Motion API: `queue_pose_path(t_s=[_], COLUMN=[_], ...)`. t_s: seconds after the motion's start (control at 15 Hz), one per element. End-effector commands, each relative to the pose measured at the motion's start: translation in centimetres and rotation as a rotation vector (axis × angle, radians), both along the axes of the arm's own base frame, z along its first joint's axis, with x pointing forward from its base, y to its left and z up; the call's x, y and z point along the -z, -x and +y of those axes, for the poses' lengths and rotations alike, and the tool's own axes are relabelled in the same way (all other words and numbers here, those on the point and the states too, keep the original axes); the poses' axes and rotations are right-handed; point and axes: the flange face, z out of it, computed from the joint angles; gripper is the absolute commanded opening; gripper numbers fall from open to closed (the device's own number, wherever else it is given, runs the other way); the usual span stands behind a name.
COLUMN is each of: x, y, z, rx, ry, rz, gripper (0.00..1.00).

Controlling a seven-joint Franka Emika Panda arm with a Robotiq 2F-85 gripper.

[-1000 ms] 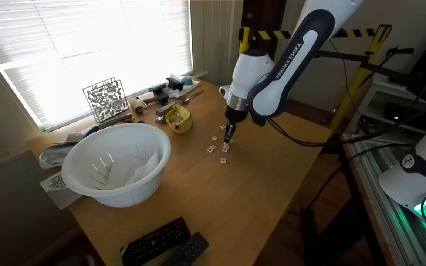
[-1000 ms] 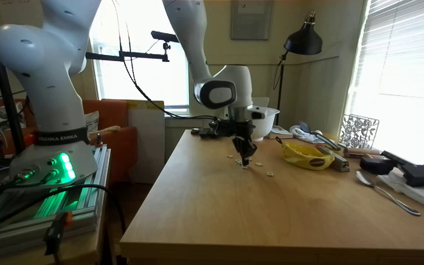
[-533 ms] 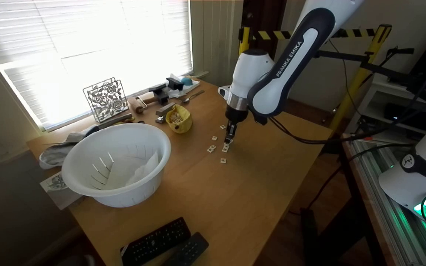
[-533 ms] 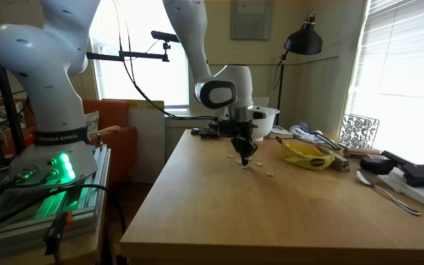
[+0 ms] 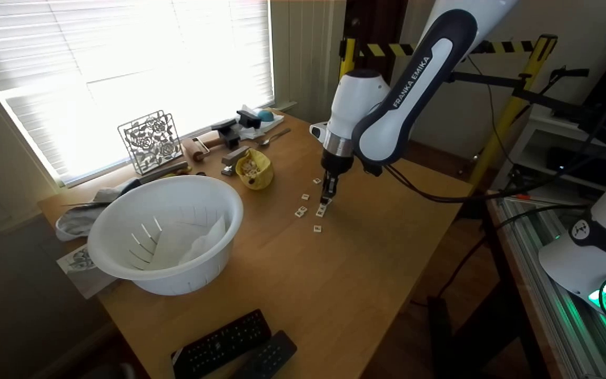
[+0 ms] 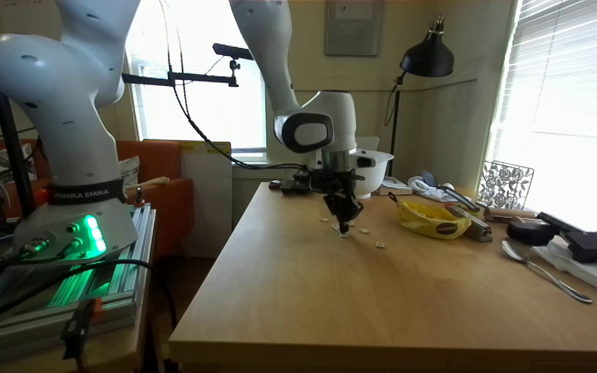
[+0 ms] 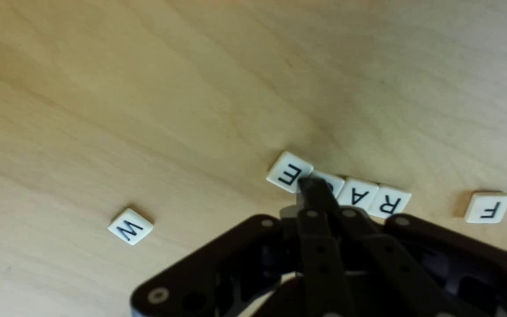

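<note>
My gripper [image 7: 313, 182] is shut, fingertips together, with nothing seen between them. It points down at a row of white letter tiles on the wooden table. Its tips cover the seam between the E tile [image 7: 289, 171] and a partly hidden tile [image 7: 333, 181]; I cannot tell whether they press on either. The A tile [image 7: 358, 193] and R tile [image 7: 390, 201] continue the row edge to edge, while E is slightly turned. A W tile [image 7: 130, 226] and an F tile [image 7: 487, 207] lie apart. In both exterior views the gripper [image 5: 325, 200] [image 6: 344, 229] is low over the tiles.
A yellow banana-shaped pouch [image 5: 255, 171] with tiles inside stands near a stapler [image 5: 235, 155]. A big white bowl [image 5: 166, 237] and dark remotes [image 5: 221, 345] lie farther along the table. A spoon [image 6: 544, 272] and black items [image 6: 596, 244] sit by the window.
My shut gripper has turned slightly at table level. In an exterior view the tile at its tip has moved a little with it, toward the neighbouring tiles.
</note>
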Motion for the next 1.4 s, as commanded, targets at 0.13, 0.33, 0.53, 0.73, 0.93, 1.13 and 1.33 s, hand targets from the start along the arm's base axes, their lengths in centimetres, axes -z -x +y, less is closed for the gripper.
queue_pose_path(t_s=[0.13,0.33,0.53,0.73,0.93,1.13,1.33], x=[0.6,0.6,0.6,0.5,0.5,0.4,-0.4], y=[0.5,0.5,0.5,0.5,0.5,0.5,0.4], z=[-0.2,-0.3,-0.2,-0.2,-0.2,-0.2,-0.1], rx=[-0.028,-0.03,-0.031,-0.03,-0.029,-0.028,-0.026], ry=[-0.007,-0.006,-0.006,-0.008,-0.009,-0.008,-0.017], rz=[0.028,0.029,0.03,0.029,0.028,0.028,0.024], gripper=[0.0,0.0,0.0,0.0,0.0,0.0,0.0])
